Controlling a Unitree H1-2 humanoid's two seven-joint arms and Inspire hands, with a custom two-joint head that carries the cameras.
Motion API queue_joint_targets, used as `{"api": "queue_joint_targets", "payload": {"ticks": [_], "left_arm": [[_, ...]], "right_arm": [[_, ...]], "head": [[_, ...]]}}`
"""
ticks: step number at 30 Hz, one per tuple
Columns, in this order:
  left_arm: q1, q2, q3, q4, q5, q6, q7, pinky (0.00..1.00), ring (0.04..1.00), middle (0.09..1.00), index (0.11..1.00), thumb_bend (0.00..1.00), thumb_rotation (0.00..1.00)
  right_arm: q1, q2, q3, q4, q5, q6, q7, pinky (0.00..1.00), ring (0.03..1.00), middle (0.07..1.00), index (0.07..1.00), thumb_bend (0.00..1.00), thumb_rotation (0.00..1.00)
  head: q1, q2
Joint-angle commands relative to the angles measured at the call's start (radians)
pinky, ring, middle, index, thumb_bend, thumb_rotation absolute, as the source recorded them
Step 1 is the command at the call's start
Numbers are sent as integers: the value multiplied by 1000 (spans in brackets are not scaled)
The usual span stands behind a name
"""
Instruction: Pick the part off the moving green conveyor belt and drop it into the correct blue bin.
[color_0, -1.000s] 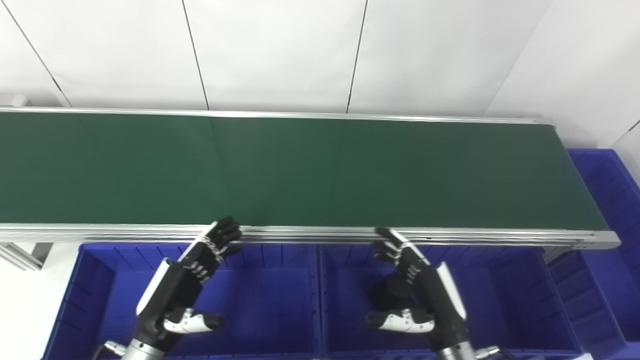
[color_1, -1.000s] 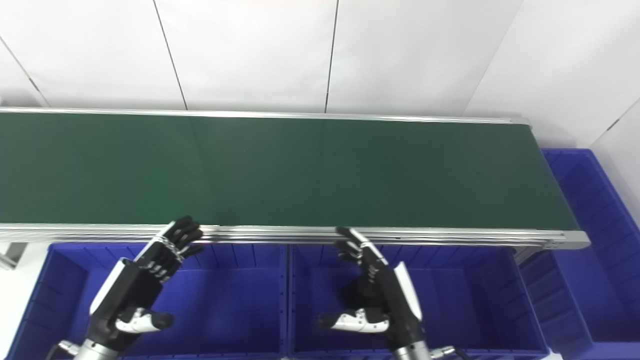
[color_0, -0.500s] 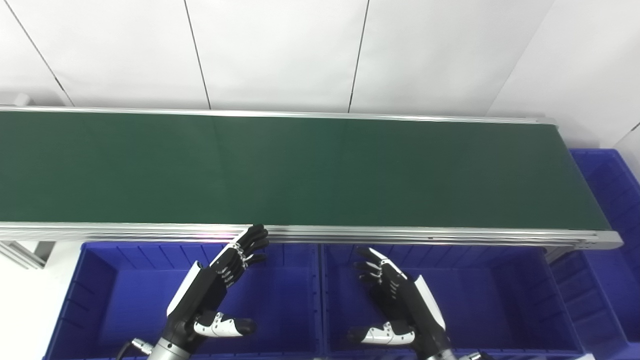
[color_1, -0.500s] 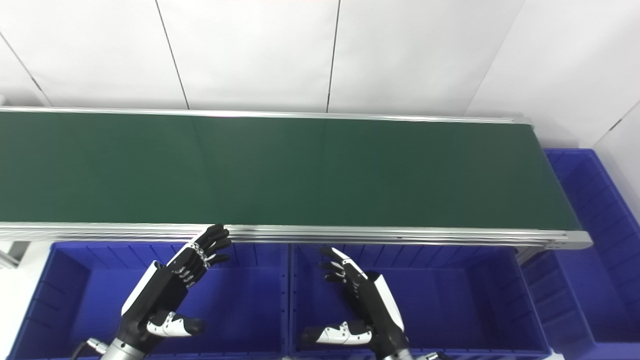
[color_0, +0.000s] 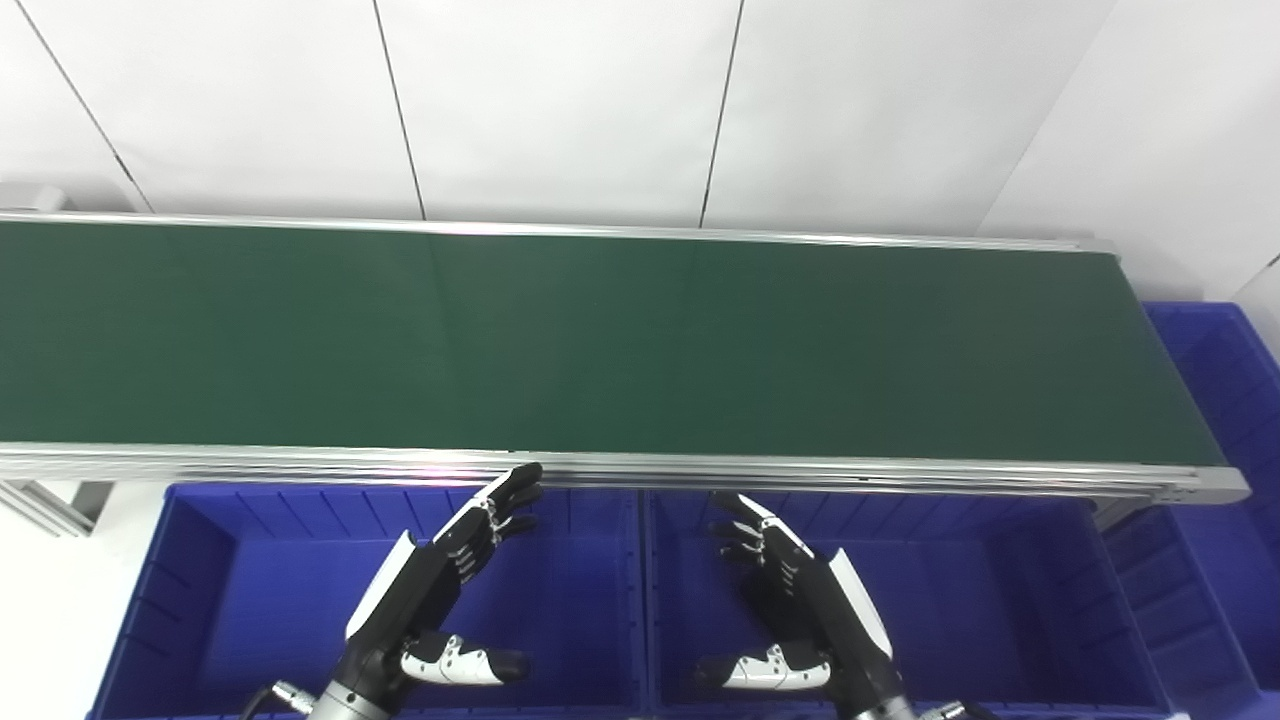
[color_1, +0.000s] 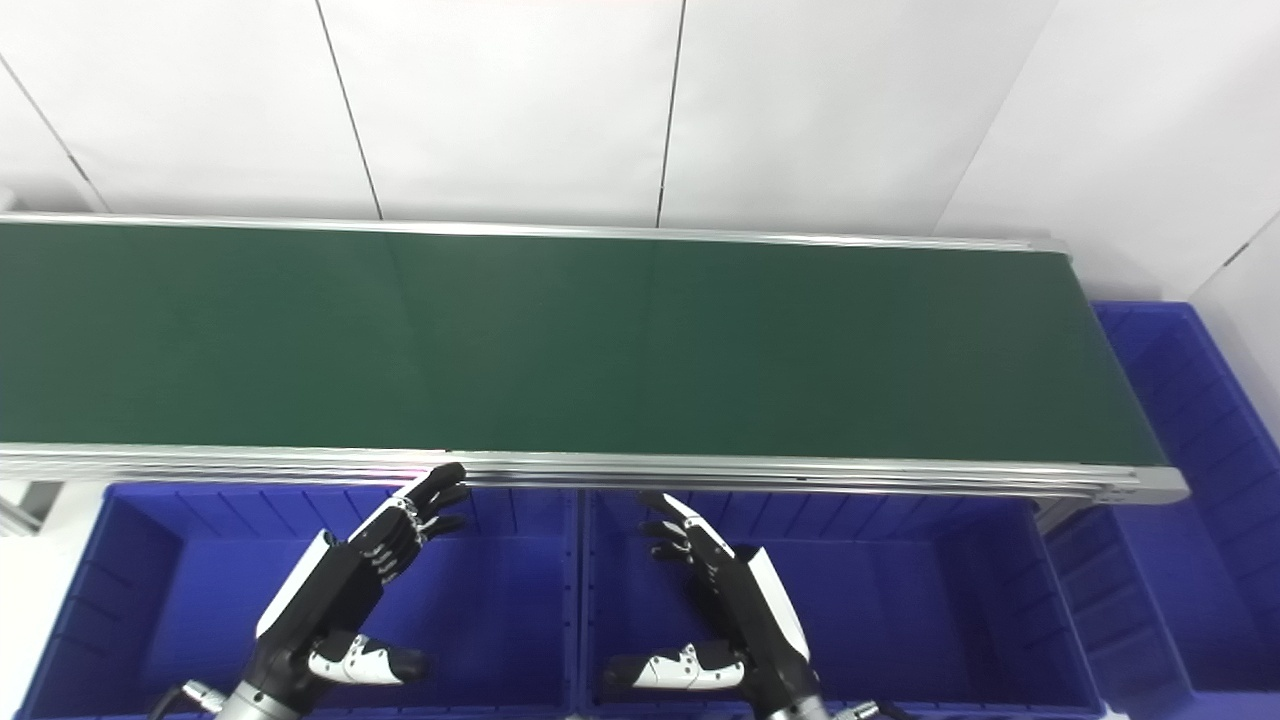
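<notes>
The green conveyor belt (color_0: 600, 340) runs across the view with no part on it. My left hand (color_0: 430, 600) is open and empty, held above the left blue bin (color_0: 200, 600), its fingertips near the belt's front rail. My right hand (color_0: 800, 610) is open and empty above the middle blue bin (color_0: 1000, 600). Both hands also show in the right eye view, the left hand (color_1: 340, 600) and the right hand (color_1: 730, 610).
A third blue bin (color_0: 1220, 400) stands past the belt's right end. The belt's aluminium front rail (color_0: 800, 468) runs just beyond my fingertips. A white panelled wall stands behind the belt.
Over the last second both hands moved toward the middle and dropped lower over the bins. In the last half second they barely moved. The view shifted slightly.
</notes>
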Motion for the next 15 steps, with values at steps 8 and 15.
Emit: {"api": "queue_joint_targets", "payload": {"ticks": [8,15], "left_arm": [[-5,15,-3,-2,-38,-39,-8,870,928,953,926,957,497],[-2,14,-4,-7,-38,-39,-7,857,918,946,924,966,497]], "right_arm": [[-15,-18,42,-13,-32,-54,-76,742,831,913,869,1000,420],[-15,-27,54,-10,-26,-54,-94,746,831,912,875,1000,419]], "head": [[-18,-1],[-14,-2]]}}
